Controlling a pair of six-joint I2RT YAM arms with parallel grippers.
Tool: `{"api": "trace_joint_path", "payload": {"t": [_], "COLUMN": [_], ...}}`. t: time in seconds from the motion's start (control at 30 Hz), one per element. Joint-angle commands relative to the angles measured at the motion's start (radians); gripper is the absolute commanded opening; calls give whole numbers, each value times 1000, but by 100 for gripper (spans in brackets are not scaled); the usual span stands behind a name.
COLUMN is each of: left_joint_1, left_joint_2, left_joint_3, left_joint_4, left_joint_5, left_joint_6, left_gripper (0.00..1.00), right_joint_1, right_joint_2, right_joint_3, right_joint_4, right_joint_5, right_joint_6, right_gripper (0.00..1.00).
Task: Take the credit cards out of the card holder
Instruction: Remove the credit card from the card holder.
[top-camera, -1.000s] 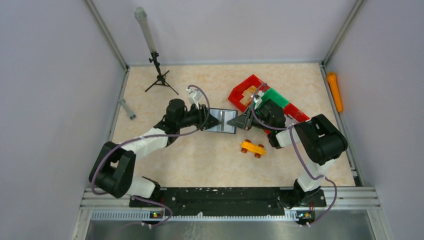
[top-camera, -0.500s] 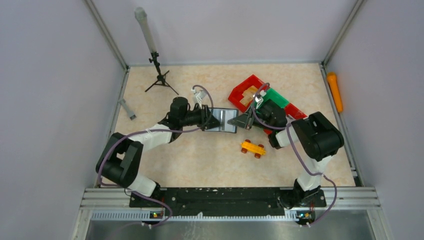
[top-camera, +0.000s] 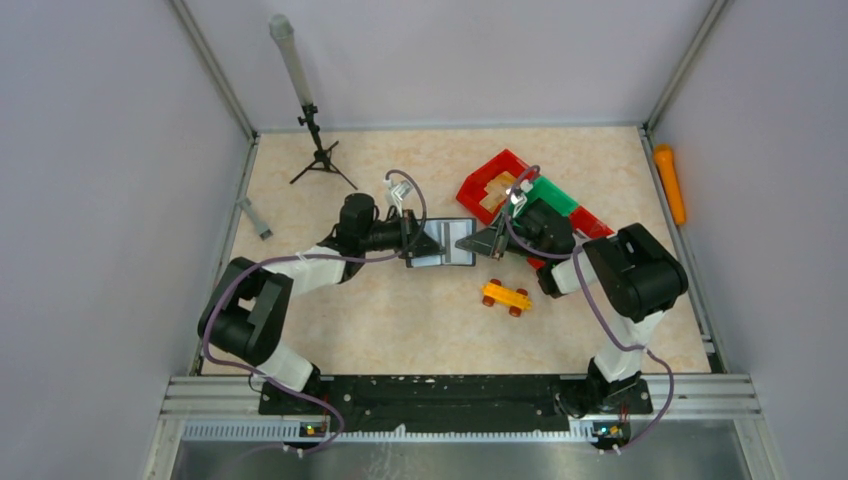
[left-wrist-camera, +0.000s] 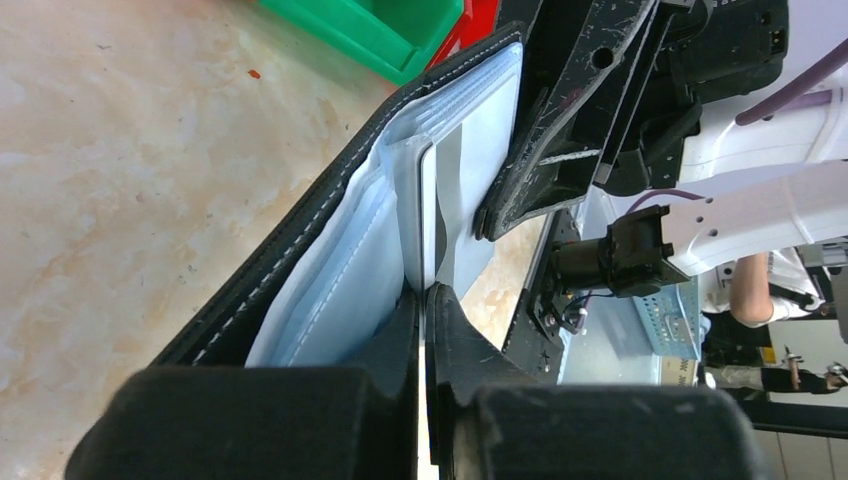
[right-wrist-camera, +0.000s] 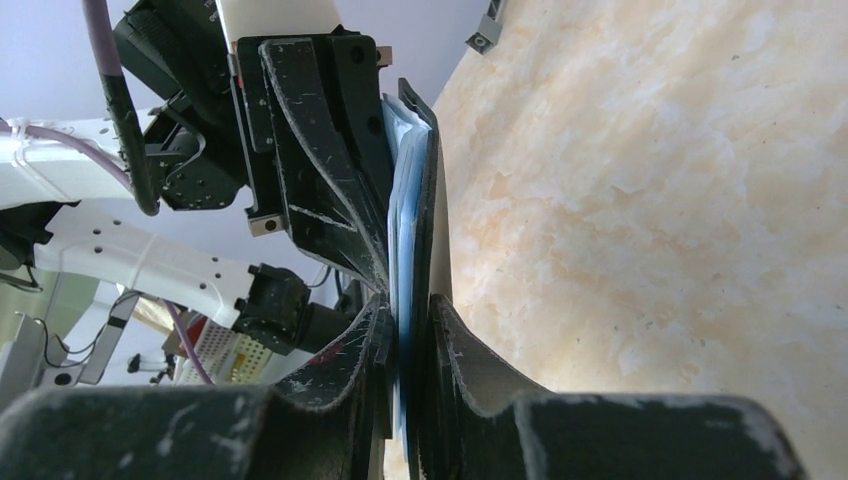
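The black card holder (top-camera: 447, 247) is held open in the air above mid-table, between both grippers. In the left wrist view its stitched black cover (left-wrist-camera: 300, 250) and pale blue sleeves fan out, and a thin white credit card (left-wrist-camera: 427, 215) stands edge-on from a sleeve. My left gripper (left-wrist-camera: 425, 295) is shut on that card's near edge. My right gripper (right-wrist-camera: 410, 320) is shut on the holder's opposite edge, pinching the black cover (right-wrist-camera: 428, 200) and the blue sleeves. From above, the left gripper (top-camera: 418, 243) is at the holder's left side and the right gripper (top-camera: 478, 243) at its right.
A red tray (top-camera: 492, 178) and a green bin (top-camera: 553, 195) sit behind the right arm. A yellow toy car (top-camera: 506, 296) lies in front of the holder. A small tripod (top-camera: 318, 155) stands at the back left, a grey tool (top-camera: 255, 218) by the left wall, an orange object (top-camera: 670, 183) on the right rail.
My left gripper's jaws have closed onto the card's edge, and the left arm has drawn its elbow in toward the holder. The right arm and the holder have not moved.
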Motion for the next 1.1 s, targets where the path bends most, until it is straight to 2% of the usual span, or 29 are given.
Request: {"api": "trace_joint_path", "payload": {"t": [0.0,0.13,0.33,0.47,0.6,0.63,0.83,1.07], "left_joint_1": [-4,23,53,63,72,74,88,97], "left_joint_2": [-18,-24,-50,-56,-65,-67,-81,-98], "left_joint_3": [5,-4,-21,-21,-26,-26,-28,-31], "left_joint_4": [119,104,83,65,59,57,34,14], "left_joint_5": [53,33,8,0,-4,-5,-19,-28], "left_joint_6": [-28,-31,-22,-16,-13,-11,-1,11], "left_gripper": [0,0,0,0,0,0,0,0], "right_joint_1": [22,10,-8,-12,-16,-18,-24,-26], "right_joint_2": [-6,-11,-11,-12,-12,-12,-12,-12], "right_joint_3": [25,17,5,6,5,5,4,2], "right_joint_4": [99,93,109,107,101,101,110,110], "right_joint_5": [-27,-20,-16,-16,-16,-16,-18,-18], "right_joint_6": [6,4,19,20,21,20,27,30], "right_gripper": [11,22,24,19,1,0,1,9]}}
